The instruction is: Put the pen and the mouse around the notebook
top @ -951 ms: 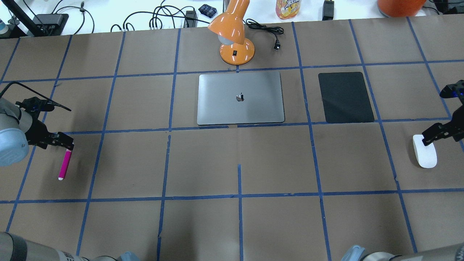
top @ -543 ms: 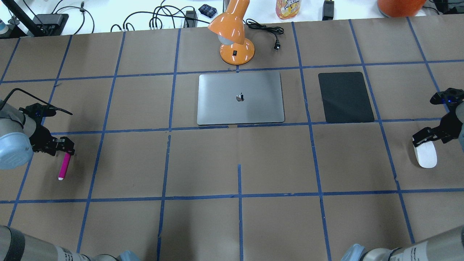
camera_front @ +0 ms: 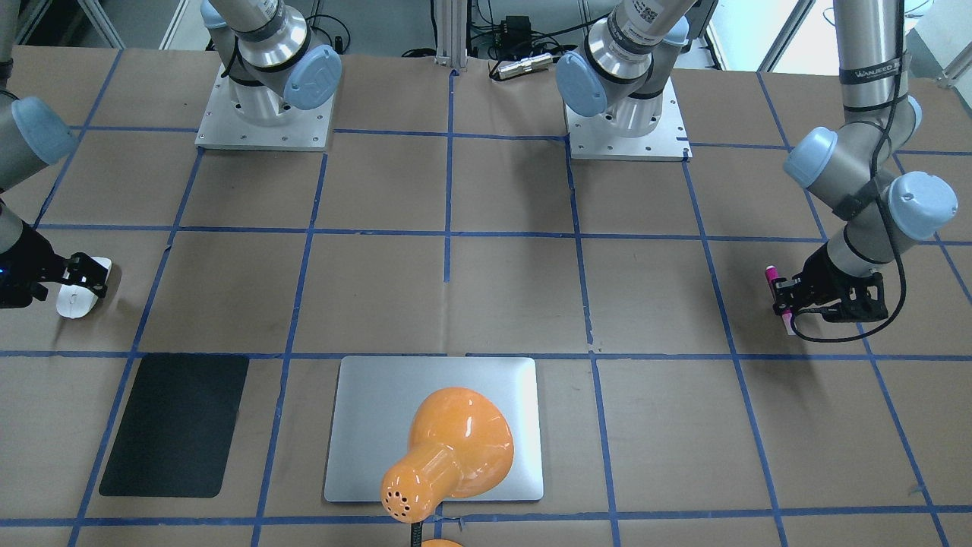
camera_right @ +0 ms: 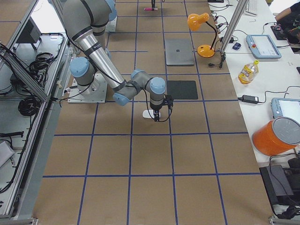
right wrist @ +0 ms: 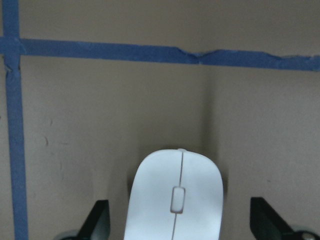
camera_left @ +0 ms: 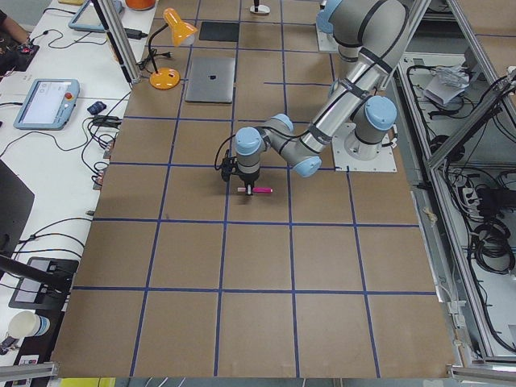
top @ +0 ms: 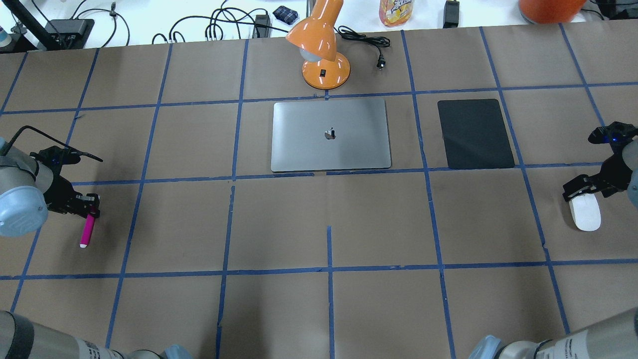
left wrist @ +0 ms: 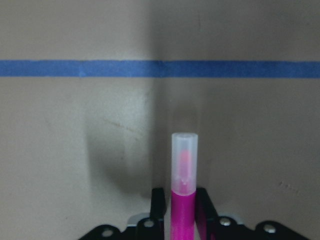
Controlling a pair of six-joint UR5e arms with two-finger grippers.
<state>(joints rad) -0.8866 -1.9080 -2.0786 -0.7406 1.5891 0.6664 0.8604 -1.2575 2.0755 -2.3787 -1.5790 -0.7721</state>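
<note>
The magenta pen point(top: 87, 232) lies on the brown table at the far left, its pale cap away from the robot. My left gripper point(top: 92, 205) is down on the pen's far end. In the left wrist view its fingers point(left wrist: 159, 210) stand tight against the pen point(left wrist: 184, 180). The white mouse point(top: 586, 214) rests at the far right. My right gripper point(top: 578, 192) is low over its far end. Its fingers point(right wrist: 100, 222) stand wide apart either side of the mouse point(right wrist: 175, 200), not touching it. The silver notebook point(top: 330, 134) lies closed at the table's centre back.
An orange desk lamp point(top: 319, 50) stands just behind the notebook and hangs over it in the front-facing view. A black mat point(top: 475, 133) lies to the notebook's right. Cables and a bottle sit on the white bench beyond the table.
Both grippers have come down. The left one slid along the pen and its fingers closed in on it. The right one moved left over the mouse's far end.
</note>
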